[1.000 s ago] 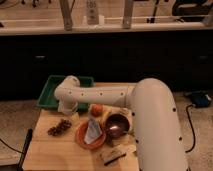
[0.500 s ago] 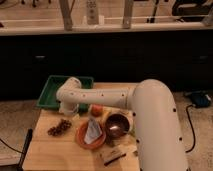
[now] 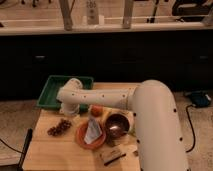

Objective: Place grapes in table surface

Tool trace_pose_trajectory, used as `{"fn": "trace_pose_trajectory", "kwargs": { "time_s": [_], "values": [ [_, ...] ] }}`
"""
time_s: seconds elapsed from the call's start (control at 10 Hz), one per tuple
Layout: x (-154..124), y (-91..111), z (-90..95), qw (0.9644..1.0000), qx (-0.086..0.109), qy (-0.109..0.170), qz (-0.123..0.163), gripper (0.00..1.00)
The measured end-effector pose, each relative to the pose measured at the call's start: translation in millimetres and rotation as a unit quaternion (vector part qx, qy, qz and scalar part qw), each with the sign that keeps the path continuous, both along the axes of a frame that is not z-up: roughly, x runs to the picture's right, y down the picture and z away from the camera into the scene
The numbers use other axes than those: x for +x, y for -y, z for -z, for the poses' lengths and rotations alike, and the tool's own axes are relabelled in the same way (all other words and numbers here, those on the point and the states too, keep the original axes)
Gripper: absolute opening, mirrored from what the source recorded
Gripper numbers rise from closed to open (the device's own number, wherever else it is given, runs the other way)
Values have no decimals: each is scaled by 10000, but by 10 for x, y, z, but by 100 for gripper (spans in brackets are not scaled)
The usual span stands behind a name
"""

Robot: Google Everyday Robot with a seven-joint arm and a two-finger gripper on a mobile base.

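The grapes (image 3: 59, 127), a small dark reddish-purple bunch, lie on the table surface (image 3: 50, 152), a light wooden top, near its left side. My gripper (image 3: 68, 108) hangs at the end of the white arm, just above and to the right of the bunch and apart from it. It is open, with nothing in it. The arm reaches in from the right across the back of the table.
A green tray (image 3: 50, 94) sits at the back left, behind the gripper. To the right of the grapes stands an orange plate (image 3: 81, 138) with a pale packet (image 3: 93, 131), then a dark bowl (image 3: 118, 124). An orange fruit (image 3: 96, 110) lies behind them, a brown item (image 3: 112, 156) near the front edge.
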State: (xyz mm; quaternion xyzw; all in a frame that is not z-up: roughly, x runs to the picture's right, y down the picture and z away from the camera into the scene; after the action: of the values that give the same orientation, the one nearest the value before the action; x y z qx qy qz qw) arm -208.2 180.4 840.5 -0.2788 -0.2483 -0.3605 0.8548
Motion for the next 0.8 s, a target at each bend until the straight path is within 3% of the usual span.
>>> {"fn": "trace_pose_trajectory", "kwargs": {
  "time_s": [0.8],
  "values": [
    [26,-10,14,10000,-47,29,9,80]
  ]
}}
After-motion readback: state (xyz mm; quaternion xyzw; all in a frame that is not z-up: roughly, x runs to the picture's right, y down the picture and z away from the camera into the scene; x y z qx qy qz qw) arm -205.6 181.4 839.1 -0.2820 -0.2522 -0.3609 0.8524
